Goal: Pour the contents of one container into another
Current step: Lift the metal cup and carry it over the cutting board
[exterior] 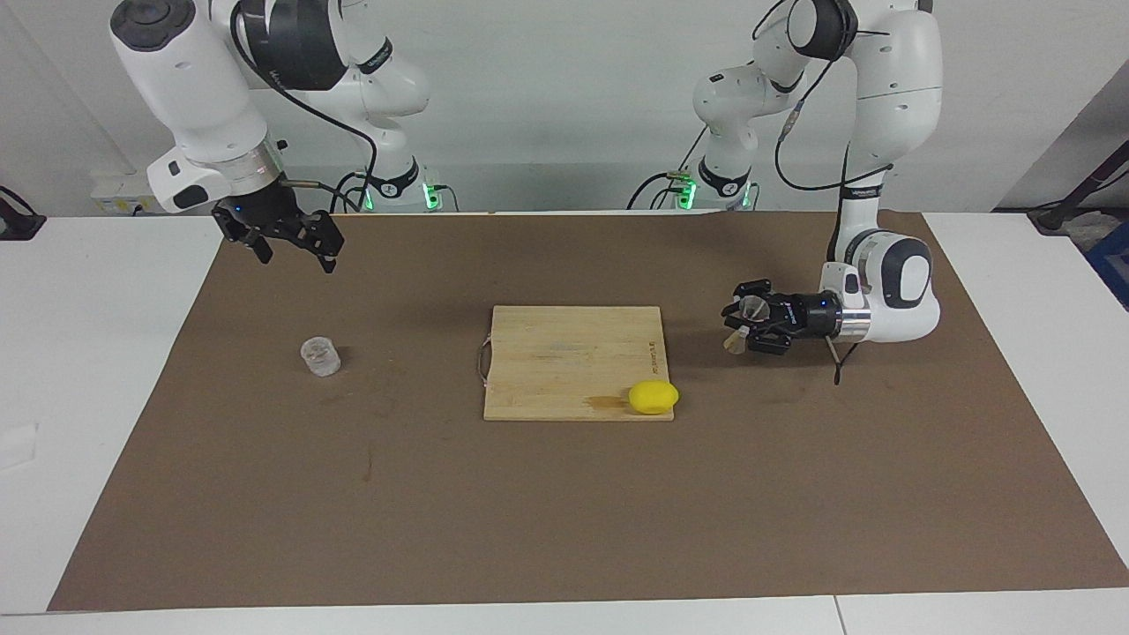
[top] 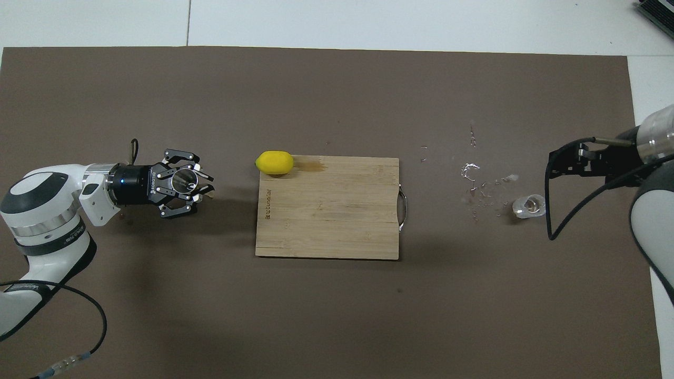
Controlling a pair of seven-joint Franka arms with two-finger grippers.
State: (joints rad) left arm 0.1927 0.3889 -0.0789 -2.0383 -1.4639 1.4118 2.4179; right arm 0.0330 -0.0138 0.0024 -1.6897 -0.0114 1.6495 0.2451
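Above the brown mat beside the cutting board [exterior: 573, 362], the left gripper [exterior: 743, 324] held its fingers clamped on the jigger [top: 182, 180]. The glass cup [exterior: 320, 356] stood at the right arm's end, under the spread-fingered right gripper [exterior: 284, 236]. A level carry seemed wise.

1. One small clear glass cup [exterior: 320, 356] [top: 528, 206].
2. One silvery hourglass-shaped metal jigger [exterior: 746, 314] [top: 182, 180].
3. One rectangular wooden cutting board [exterior: 564, 353] [top: 337, 216].
4. One yellow lemon [exterior: 654, 397] [top: 274, 162].
5. One brown mat [exterior: 564, 511] [top: 337, 95].
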